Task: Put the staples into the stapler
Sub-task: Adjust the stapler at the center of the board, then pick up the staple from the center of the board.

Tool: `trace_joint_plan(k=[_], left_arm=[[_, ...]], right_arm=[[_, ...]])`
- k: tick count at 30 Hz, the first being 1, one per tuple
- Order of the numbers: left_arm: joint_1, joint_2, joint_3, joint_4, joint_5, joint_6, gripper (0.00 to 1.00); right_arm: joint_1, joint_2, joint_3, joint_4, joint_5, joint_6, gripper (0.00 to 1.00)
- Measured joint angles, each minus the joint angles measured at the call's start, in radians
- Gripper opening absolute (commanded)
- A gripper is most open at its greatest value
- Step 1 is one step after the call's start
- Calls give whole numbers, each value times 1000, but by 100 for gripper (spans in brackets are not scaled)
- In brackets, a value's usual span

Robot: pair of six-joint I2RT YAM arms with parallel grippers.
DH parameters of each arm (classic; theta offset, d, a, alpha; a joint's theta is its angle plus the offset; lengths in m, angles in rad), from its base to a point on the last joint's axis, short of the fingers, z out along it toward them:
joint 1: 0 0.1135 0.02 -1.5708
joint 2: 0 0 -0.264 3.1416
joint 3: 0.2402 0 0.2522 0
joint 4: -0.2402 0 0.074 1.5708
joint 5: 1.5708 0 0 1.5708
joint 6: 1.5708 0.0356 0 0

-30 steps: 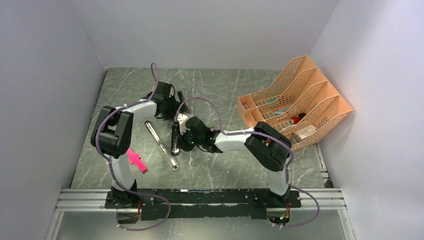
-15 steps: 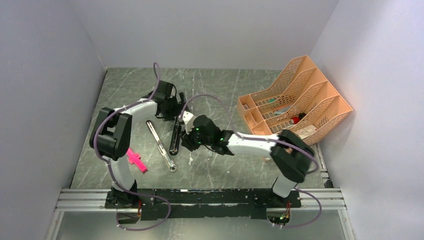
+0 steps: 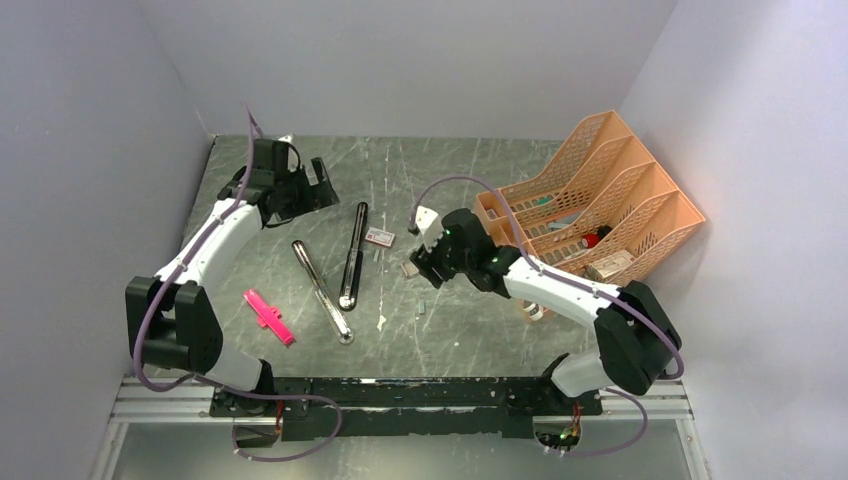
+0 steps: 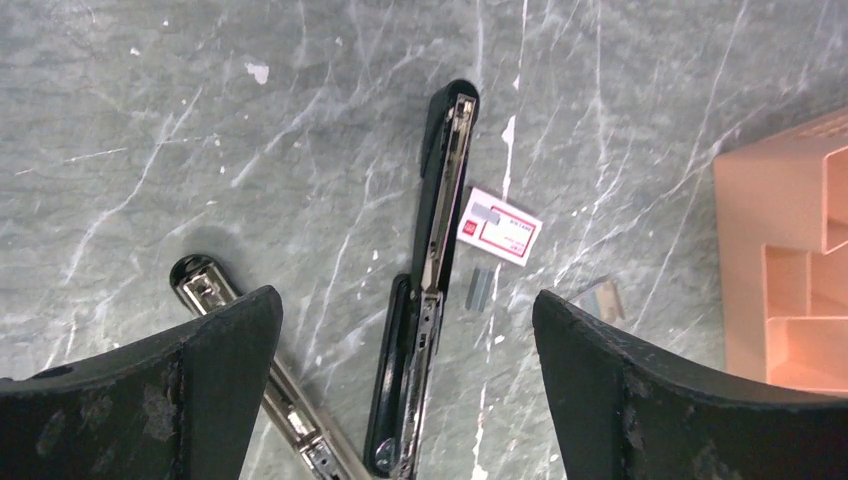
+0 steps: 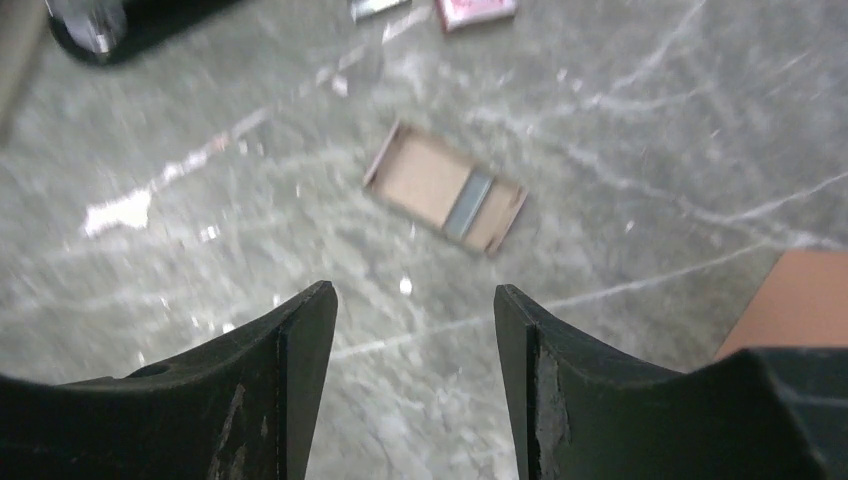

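The black stapler (image 3: 352, 255) lies opened out flat on the table, its chrome rail (image 4: 437, 250) facing up. Beside it sits the red-and-white staple box (image 4: 499, 225) with a short strip of staples (image 4: 482, 288) just below it. A small cardboard tray (image 5: 445, 188) holds another grey strip of staples (image 5: 468, 203). My left gripper (image 3: 322, 185) hangs open at the back left, high above the stapler, and in its wrist view the left gripper (image 4: 405, 300) holds nothing. My right gripper (image 3: 418, 265) is open and empty right of the stapler; the wrist view shows the right gripper (image 5: 412, 292) just short of the tray.
A silver-grey stapler (image 3: 322, 290) lies opened left of the black one. A pink cross-shaped piece (image 3: 268, 316) lies nearer the left arm's base. An orange file organiser (image 3: 590, 215) stands at the right. Small white scraps (image 3: 382, 322) dot the table.
Both grippers have pulled away from the black stapler: the left arm swung to the back left, the right arm drew back to the right and its jaws opened. The stapler now lies free.
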Motion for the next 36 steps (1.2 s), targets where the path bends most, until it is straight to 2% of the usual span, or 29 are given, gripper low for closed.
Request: trace_joint_plan(k=[9,17,24,36], left_arm=[[26,-38,-36,-51,6,80,100],[60,-80,-45,-52,34,117,100],[80,-84,-46,-53,44,130,100],[126,-84,-46,-56,53,140,99]], right_arm=[[-51,5,-103,-95,-215,-197,67],[-59,-94,-261,-27,-357,-348,68],[-67,-35,-238,29,-417,-421,68],[-69,58,-184,23,-474,-529,67]])
